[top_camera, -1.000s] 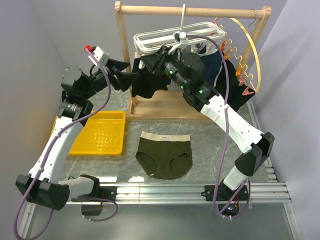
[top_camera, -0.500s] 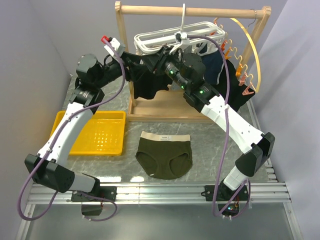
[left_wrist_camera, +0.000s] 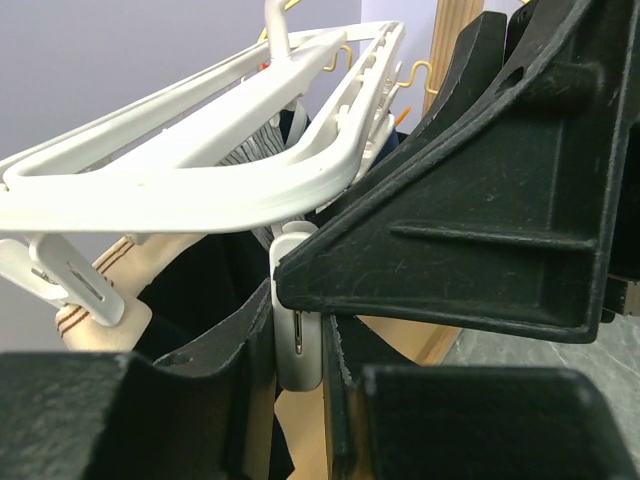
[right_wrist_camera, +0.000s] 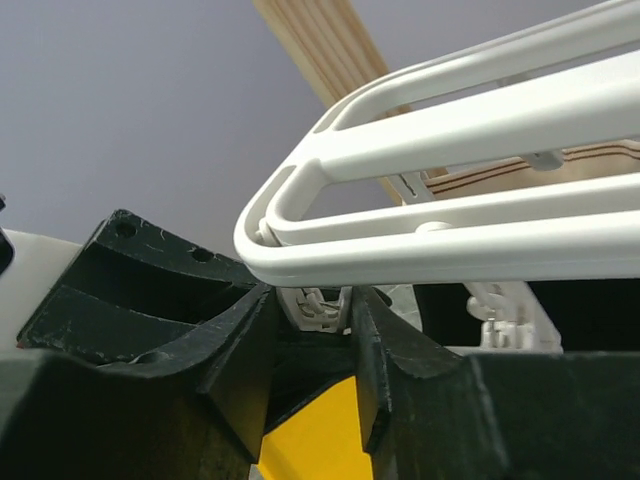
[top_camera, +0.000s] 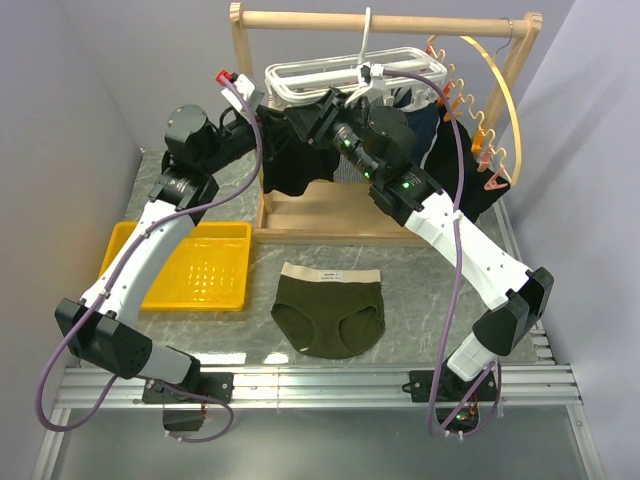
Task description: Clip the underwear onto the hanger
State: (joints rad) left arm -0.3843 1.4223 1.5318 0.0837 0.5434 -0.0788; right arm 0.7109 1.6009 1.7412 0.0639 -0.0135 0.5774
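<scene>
Left gripper (left_wrist_camera: pixel 298 335): up at the near left corner of the hanger (left_wrist_camera: pixel 200 185), its two fingers clenched on a dangling clip (left_wrist_camera: pixel 297 362), one finger against each side.
Right gripper (right_wrist_camera: pixel 312 320): right beside the left one at the same corner, its fingers straddling a corner clip (right_wrist_camera: pixel 318 303) under the hanger's rim. From here I cannot tell whether they press on it or only stand around it.
Hanger: white grid frame, hooked over the top bar of the wooden rack (top_camera: pixel 380 20), with clips dangling beneath it.
Underwear (top_camera: pixel 329 310): lying flat on the table (top_camera: pixel 420 290), well below and apart from both grippers, beige waistband (top_camera: pixel 330 272) toward the rack, not touched by anything.
Black garment (top_camera: pixel 295 165): hanging under the hanger's left end, just below the two grippers.
Navy garment (top_camera: pixel 430 125): hanging farther right, behind the right arm.
Wooden hoop (top_camera: pixel 505 90): at the rack's right end, carrying orange clips.
Yellow tray (top_camera: pixel 195 265): on the table, left of the underwear, near it but apart.
</scene>
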